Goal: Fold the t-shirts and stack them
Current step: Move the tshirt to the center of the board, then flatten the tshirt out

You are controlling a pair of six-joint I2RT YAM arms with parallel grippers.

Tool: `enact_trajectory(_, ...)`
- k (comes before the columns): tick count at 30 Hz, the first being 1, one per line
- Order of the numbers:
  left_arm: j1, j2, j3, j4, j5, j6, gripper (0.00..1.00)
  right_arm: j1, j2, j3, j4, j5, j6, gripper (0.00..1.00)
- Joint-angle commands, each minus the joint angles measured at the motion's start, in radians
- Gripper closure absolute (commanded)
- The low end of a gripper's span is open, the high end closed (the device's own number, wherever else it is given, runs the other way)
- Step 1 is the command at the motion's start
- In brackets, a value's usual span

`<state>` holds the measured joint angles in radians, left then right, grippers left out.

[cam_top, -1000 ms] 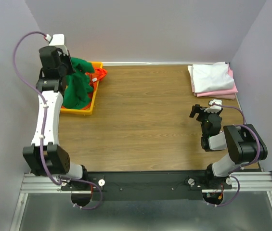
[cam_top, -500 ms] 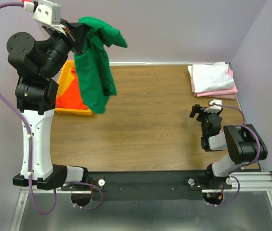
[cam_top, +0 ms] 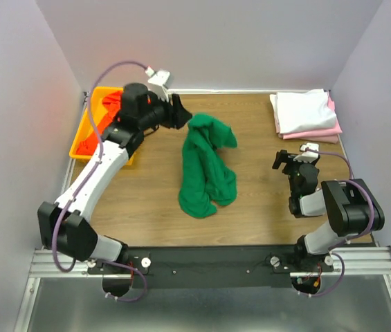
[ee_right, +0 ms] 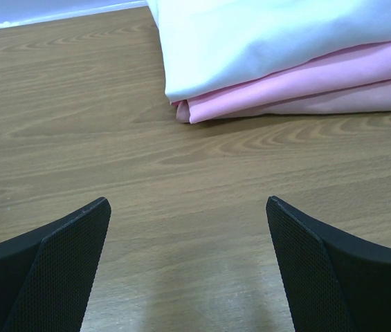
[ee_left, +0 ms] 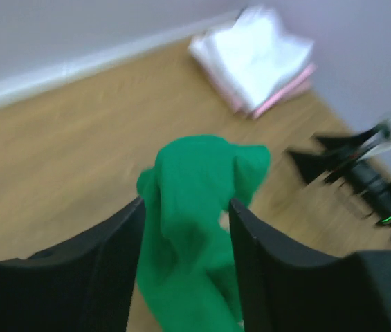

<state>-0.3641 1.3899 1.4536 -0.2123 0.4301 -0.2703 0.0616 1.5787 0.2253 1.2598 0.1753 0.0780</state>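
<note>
Nearest the arm bases, the right gripper (cam_top: 286, 160) hangs low over the wood-grain tabletop (cam_top: 250, 124). Its jaws are spread wide with nothing between them. In its wrist view, the dark, finely dimpled finger pads (ee_right: 50, 270) frame only bare brown planking.

In the middle of the tabletop lies the dark green t-shirt (cam_top: 205, 169). It is unfolded, a soft crumpled heap drawn into a long, twisted shape with rounded bulges at its near end.

The left gripper (cam_top: 180, 114) hovers at the shirt's far end, its arm reaching in from the left. Its jaws stand apart, and the blurred wrist view shows green cloth in the gap between the smooth black fingers (ee_left: 105, 270). Whether they touch the cloth cannot be told.

Farther left, at the back edge, sits the yellow tray (cam_top: 82, 126), a rigid plastic rectangle. The orange-red t-shirt (cam_top: 110, 104) is bunched inside it, partly hidden by the arm.

In the far right corner, the white t-shirt (cam_top: 304, 109) rests folded flat on the folded pink t-shirt (cam_top: 316, 133). They make a neat stack with soft, rounded edges.
</note>
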Motion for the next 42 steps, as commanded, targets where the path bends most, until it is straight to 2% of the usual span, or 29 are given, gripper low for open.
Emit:
enact_trajectory(1,-0.025,-0.006,-0.209,0.065,-0.216,0.014,0.38,-0.003,-0.070,0.002,-0.012,0.010,-0.015,0.00)
enact_trajectory(3,-0.061,-0.031,-0.326,0.094,-0.346,0.000,0.38,-0.005,-0.193,0.016,-0.147,0.015,-0.014,0.00)
enact_trajectory(7,-0.186,-0.069,-0.487,0.163,-0.422,-0.065,0.38,-0.005,-0.336,0.055,-0.327,0.033,0.078,0.00)
enact_trajectory(8,-0.234,-0.075,-0.537,0.175,-0.422,-0.081,0.38,-0.003,-0.359,0.071,-0.374,-0.015,0.112,0.00)
enact_trajectory(9,-0.257,-0.087,-0.559,0.185,-0.482,-0.120,0.38,-0.003,-0.388,0.106,-0.473,-0.037,0.123,0.00)
enact_trajectory(12,-0.349,-0.107,-0.657,0.240,-0.502,-0.180,0.38,-0.003,-0.422,0.146,-0.633,-0.097,0.186,0.00)
enact_trajectory(17,-0.463,-0.104,-0.809,0.298,-0.519,-0.337,0.38,-0.005,-0.578,0.160,-0.828,-0.146,0.235,0.00)
enact_trajectory(23,-0.579,-0.034,-0.869,0.352,-0.527,-0.417,0.37,-0.002,-0.686,0.183,-0.977,-0.151,0.267,0.00)
enact_trajectory(28,-0.592,0.072,-0.868,0.372,-0.586,-0.406,0.36,-0.003,-0.651,0.181,-0.973,-0.218,0.284,0.00)
enact_trajectory(29,-0.592,0.080,-0.866,0.373,-0.599,-0.403,0.38,-0.003,-0.632,0.184,-0.970,-0.247,0.279,0.00)
enact_trajectory(30,-0.592,0.087,-0.868,0.373,-0.623,-0.403,0.49,-0.003,-0.596,0.196,-0.962,-0.267,0.275,0.00)
enact_trajectory(32,-0.592,0.092,-0.868,0.373,-0.645,-0.402,0.60,0.003,-0.551,0.209,-0.947,-0.324,0.284,0.00)
enact_trajectory(33,-0.590,0.095,-0.869,0.372,-0.654,-0.400,0.72,0.009,-0.531,0.226,-0.924,-0.336,0.287,0.00)
enact_trajectory(36,-0.590,0.081,-0.869,0.355,-0.671,-0.400,0.96,0.079,-0.447,0.275,-0.927,-0.304,0.283,0.00)
enact_trajectory(37,-0.588,0.051,-0.874,0.353,-0.674,-0.405,1.00,0.108,-0.428,0.293,-0.930,-0.280,0.275,0.00)
enact_trajectory(38,-0.588,0.028,-0.883,0.344,-0.679,-0.412,1.00,0.166,-0.384,0.337,-0.939,-0.234,0.257,0.00)
enact_trajectory(42,-0.576,-0.151,-0.903,0.289,-0.699,-0.425,1.00,0.231,-0.281,0.425,-0.926,-0.204,0.272,0.00)
